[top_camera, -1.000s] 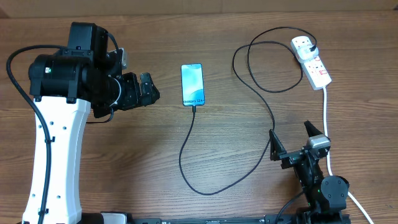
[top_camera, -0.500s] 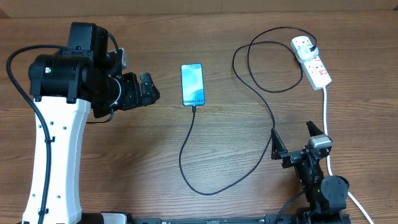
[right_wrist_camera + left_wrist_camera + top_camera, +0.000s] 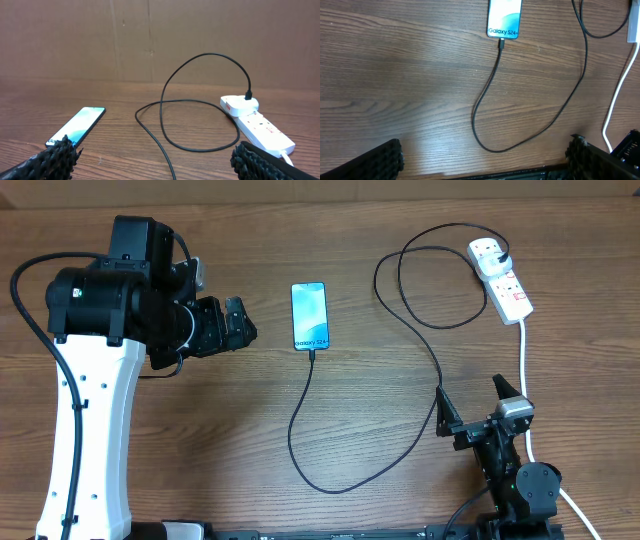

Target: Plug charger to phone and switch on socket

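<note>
Kept both grippers off the work: left gripper with fingers spread wide and nothing between them; right gripper likewise parted and empty, low over the brown wooden table. Found the slim black-edged phone with its light blue-teal screen flat on the wood, to the right of the left gripper and well apart from it; ahead and to the left of the right gripper. Traced the long thin black charger cable from its small connector tip (butted against the phone's near edge and, by the look of it, seated) through a loose loop ahead of the right gripper to its black plug, standing in a white charger plugged into the white power strip. Made out that strip ahead and to the right of the right gripper, well apart; its thick white cord ran back past the gripper's right side. Could not read the position of the small red switch by the occupied outlet at this size. Judged the plugging done and the switching the step in hand; called for the right gripper, the nearer one, to reach forward and rightward, bring its fingers together or lead with one tip, and press that switch squarely, without knocking the plug or dragging the strip.
</note>
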Motion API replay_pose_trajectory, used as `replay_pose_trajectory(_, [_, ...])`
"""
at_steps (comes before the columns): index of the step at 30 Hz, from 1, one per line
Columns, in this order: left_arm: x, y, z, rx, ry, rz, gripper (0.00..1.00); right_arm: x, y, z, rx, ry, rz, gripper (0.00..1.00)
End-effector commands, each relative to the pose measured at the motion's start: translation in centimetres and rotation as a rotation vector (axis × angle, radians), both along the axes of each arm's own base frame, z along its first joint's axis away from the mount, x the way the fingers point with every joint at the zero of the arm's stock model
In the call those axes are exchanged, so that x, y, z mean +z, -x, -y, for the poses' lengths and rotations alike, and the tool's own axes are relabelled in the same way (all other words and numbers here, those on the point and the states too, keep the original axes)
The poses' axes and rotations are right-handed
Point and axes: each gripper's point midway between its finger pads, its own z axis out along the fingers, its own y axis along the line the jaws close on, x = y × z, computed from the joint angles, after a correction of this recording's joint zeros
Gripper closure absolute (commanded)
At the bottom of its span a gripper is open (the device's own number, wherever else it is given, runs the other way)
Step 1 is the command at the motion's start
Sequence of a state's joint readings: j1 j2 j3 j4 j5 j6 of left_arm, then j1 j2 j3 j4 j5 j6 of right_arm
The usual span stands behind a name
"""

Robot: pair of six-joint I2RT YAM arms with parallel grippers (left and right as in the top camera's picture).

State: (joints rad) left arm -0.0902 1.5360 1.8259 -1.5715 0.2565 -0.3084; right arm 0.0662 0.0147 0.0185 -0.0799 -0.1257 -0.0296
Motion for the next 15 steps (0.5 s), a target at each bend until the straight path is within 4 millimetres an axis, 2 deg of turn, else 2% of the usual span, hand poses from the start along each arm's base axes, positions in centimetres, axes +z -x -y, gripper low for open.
replay_pose_trajectory(1, [0.07, -0.05, -0.03, 0.002, -0.004, 0.004, 0.00, -0.14, 0.00, 0.04, -0.005, 0.001, 0.006, 0.00])
replay_pose_trajectory(15, [0.09, -0.15, -0.05, 0.006, -0.003, 0.008, 0.01, -0.14, 0.00, 0.04, -0.005, 0.001, 0.006, 0.00])
